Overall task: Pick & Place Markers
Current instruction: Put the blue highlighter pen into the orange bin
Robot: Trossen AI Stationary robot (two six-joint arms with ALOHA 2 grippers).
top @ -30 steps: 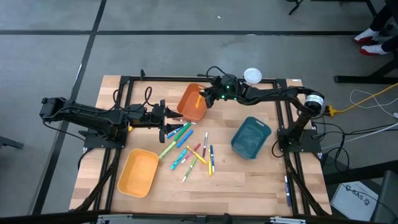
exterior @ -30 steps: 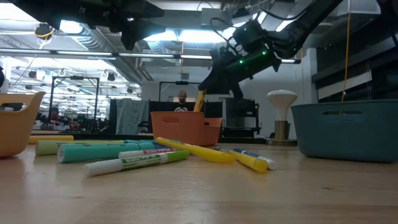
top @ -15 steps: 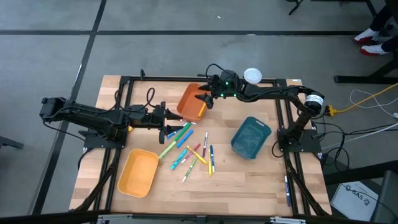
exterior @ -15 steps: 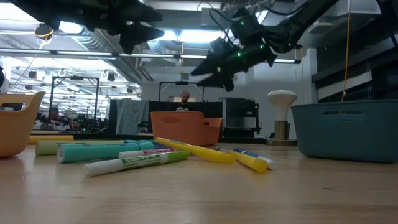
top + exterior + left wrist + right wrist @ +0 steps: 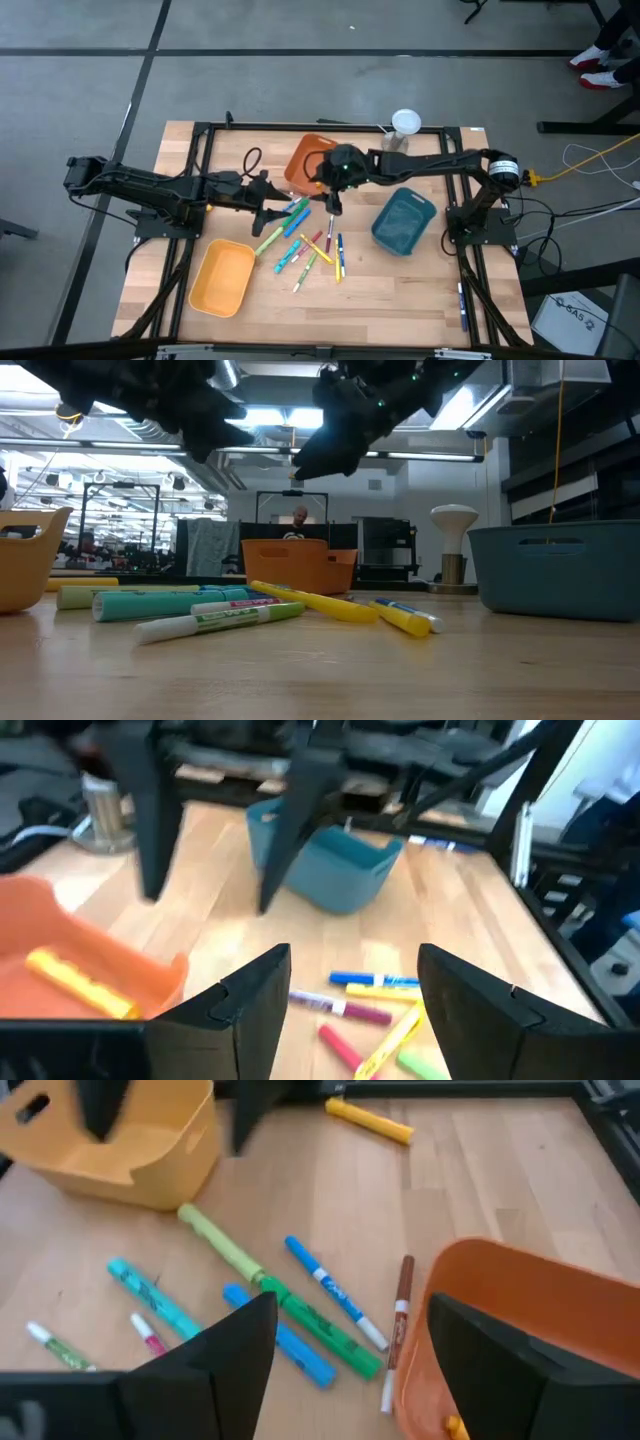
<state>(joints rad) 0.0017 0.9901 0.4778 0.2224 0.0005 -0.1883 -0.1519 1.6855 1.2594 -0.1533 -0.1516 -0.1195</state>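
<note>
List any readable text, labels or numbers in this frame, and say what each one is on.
None reads with certainty.
Box on the floor, high view: printed label, too small to read.
Blue marker, right wrist view: dark lettering on the barrel, blurred.
Green-and-white marker, low view: printed label, too small to read.
Both grippers hang open above the table.

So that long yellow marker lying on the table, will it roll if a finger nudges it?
Probably. The yellow marker looks like a smooth round barrel lying across another marker, so a sideways push may roll it. It appears rigid and thin, likely light.
</note>
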